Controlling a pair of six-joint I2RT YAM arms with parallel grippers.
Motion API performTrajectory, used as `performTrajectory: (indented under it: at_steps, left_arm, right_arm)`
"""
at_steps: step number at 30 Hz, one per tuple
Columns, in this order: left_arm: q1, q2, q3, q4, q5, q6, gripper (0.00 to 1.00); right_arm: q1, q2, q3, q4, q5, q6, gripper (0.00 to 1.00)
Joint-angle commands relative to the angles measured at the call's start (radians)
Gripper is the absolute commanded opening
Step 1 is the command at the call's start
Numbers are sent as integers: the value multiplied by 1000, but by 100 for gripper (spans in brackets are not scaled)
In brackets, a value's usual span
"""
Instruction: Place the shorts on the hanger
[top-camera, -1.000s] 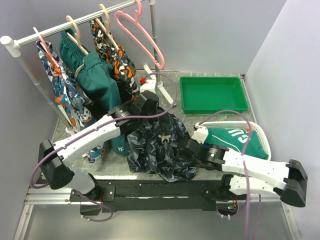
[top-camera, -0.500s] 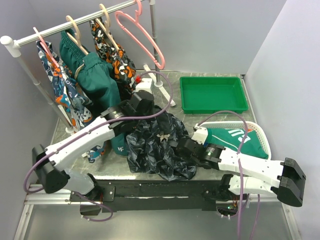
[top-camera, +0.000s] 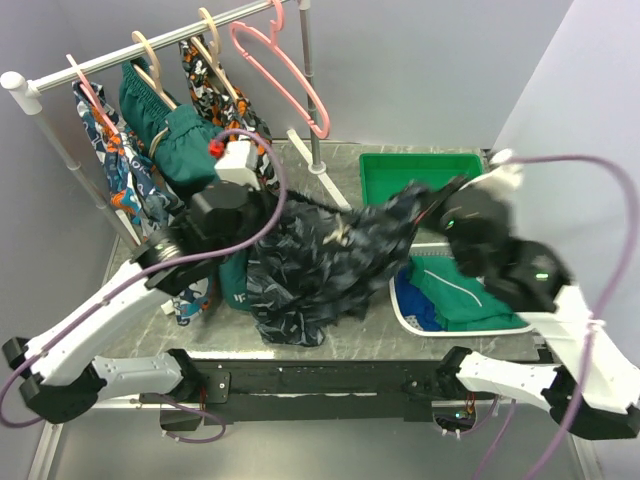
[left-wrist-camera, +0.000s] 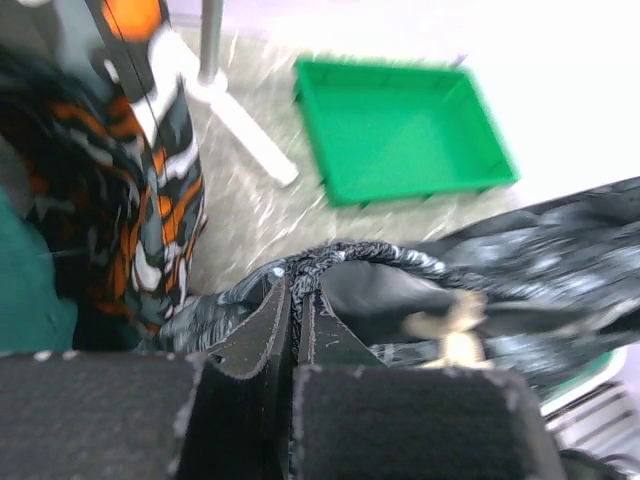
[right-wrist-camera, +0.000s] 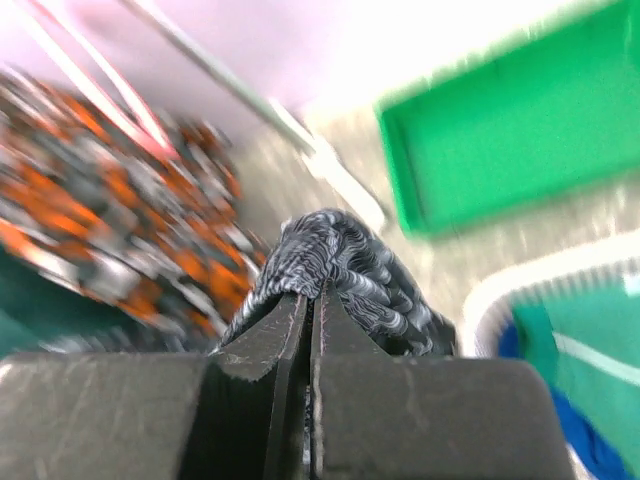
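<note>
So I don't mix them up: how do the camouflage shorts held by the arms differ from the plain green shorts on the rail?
The camouflage shorts are dark with a pale leafy print; the green shorts are plain. The camouflage shorts are stretched between the left gripper and right gripper, jaws shut on their edge; the green shorts hang from a beige wooden hanger on the rail. Both are fabric shorts.

Left claw (left-wrist-camera: 295, 292) and right claw (right-wrist-camera: 308, 296) clamped tight (both arms up high).
</note>
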Motion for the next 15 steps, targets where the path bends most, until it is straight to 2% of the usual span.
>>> performTrajectory:
  at_steps: [1, 2, 7, 9, 12, 15]
  left_arm:
    - [3, -62, 90, 130, 4, 16, 1]
    - [2, -65, 113, 151, 10, 22, 1]
    - [3, -58, 214, 159, 33, 30, 1]
    - [3, -42, 252, 153, 52, 30, 1]
    - [3, -41, 254, 151, 66, 33, 1]
    - [3, -63, 195, 148, 68, 10, 1]
  right_arm:
    - [-50, 104, 259, 71, 37, -228, 0]
    - [-58, 126, 354, 71, 34, -242, 0]
    - [-84, 233, 600, 72, 11, -312, 0]
    - [-95, 250, 640, 71, -14, -322, 0]
    - [-102, 261, 634, 54, -19, -317, 0]
    - [-128, 192, 480, 71, -61, -276, 0]
